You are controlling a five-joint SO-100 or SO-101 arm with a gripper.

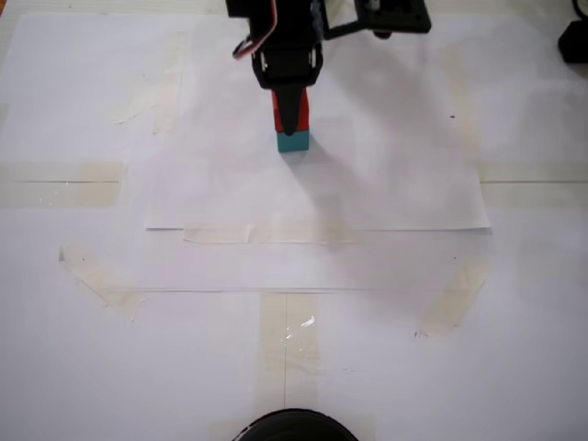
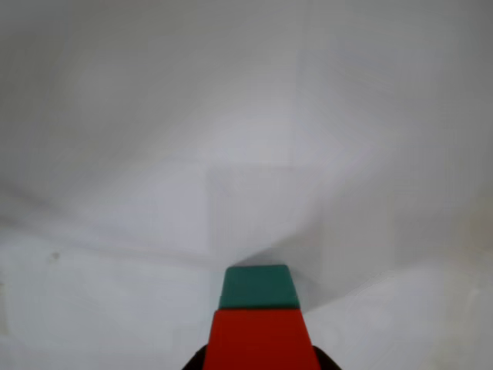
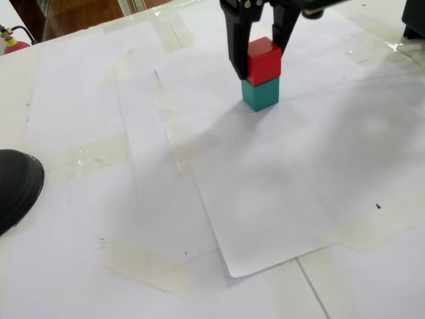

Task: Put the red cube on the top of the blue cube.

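The red cube (image 3: 264,61) rests squarely on top of the blue cube (image 3: 259,93), which stands on white paper at the far middle of the table. My gripper (image 3: 261,60) comes down from above with a black finger (image 3: 236,56) against each side of the red cube, shut on it. In a fixed view the front finger hides the middle of the red cube (image 1: 302,117), and the blue cube (image 1: 294,141) shows below it. The wrist view has the red cube (image 2: 260,339) at the bottom edge with the blue cube (image 2: 258,287) just beyond it.
White paper sheets (image 1: 312,202) are taped over the table with beige tape strips (image 1: 287,335). A black rounded object (image 1: 294,427) sits at the near edge, also seen at the left of the other fixed view (image 3: 13,186). Another black object (image 1: 574,41) is at the far right.
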